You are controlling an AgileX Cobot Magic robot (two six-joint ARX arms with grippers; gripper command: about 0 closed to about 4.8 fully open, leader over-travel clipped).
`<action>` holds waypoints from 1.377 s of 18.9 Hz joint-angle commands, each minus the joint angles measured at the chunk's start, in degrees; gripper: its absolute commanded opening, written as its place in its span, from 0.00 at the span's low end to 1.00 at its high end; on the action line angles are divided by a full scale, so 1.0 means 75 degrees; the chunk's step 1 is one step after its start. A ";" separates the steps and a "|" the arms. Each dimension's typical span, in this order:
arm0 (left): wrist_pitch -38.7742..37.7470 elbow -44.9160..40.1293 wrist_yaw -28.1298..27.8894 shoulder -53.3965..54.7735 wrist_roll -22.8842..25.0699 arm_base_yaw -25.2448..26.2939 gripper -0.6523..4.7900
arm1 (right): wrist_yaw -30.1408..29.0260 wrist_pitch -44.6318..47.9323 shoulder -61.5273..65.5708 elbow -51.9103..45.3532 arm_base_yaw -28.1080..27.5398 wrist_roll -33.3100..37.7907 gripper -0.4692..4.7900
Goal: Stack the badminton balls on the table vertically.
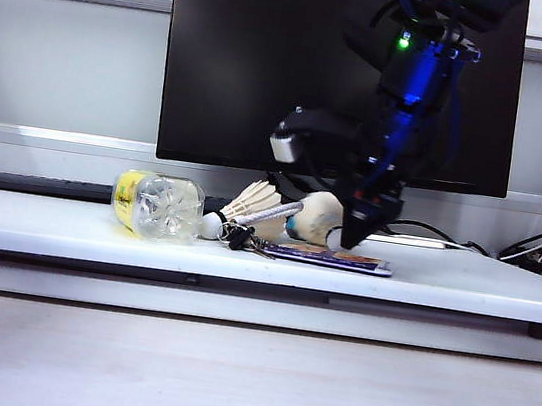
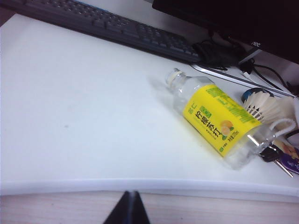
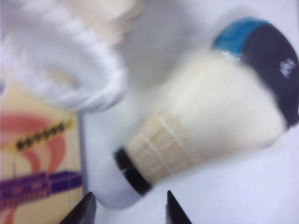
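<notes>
The left end of the table (image 1: pixel 36 221) lies bare in front of the keyboard, an easy way in up to the bottle (image 1: pixel 157 206) lying on its side. From there things crowd: a shuttlecock (image 1: pixel 246 206), cord (image 1: pixel 268 213) and keys (image 1: pixel 243 238) sit tight against the bottle, with a card (image 1: pixel 329 259) just beyond. The right gripper (image 3: pixel 128 210), jaws apart, hangs over the cork of the second shuttlecock (image 3: pixel 196 126), seemingly with little room either side; the monitor (image 1: pixel 241 57) walls the back.

Exterior camera faces the table (image 1: pixel 66 225) front-on; wrist cameras look down closer.
</notes>
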 commanded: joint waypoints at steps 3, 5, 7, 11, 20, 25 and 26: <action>-0.0134 -0.0017 0.0041 -0.0023 0.0038 -0.0009 0.11 | -0.0114 0.0117 -0.0023 0.0026 -0.0038 0.2468 0.47; -0.0134 -0.0017 0.0038 -0.0023 0.0038 -0.0009 0.11 | -0.0656 0.0169 -0.0023 0.0026 -0.0038 0.2780 0.47; -0.0134 -0.0017 0.0064 -0.0023 0.0035 -0.0009 0.11 | -0.0903 0.0382 -0.0023 0.0026 -0.0038 0.3267 0.47; -0.0134 -0.0017 0.0070 -0.0023 0.0035 -0.0009 0.11 | -0.0901 0.0787 -0.0020 0.0026 -0.0038 0.4030 0.47; -0.0134 -0.0009 0.0245 -0.0023 0.0035 -0.0009 0.11 | -0.0953 0.0787 0.0405 0.0023 -0.0032 0.4456 0.46; -0.0134 -0.0009 0.0265 -0.0023 0.0038 -0.0009 0.11 | -0.0953 0.0758 0.0434 0.0023 -0.0038 0.4450 0.24; -0.0134 -0.0009 0.0265 -0.0023 0.0038 -0.0009 0.11 | -0.0918 0.0746 0.0431 0.0023 -0.0041 0.4447 0.24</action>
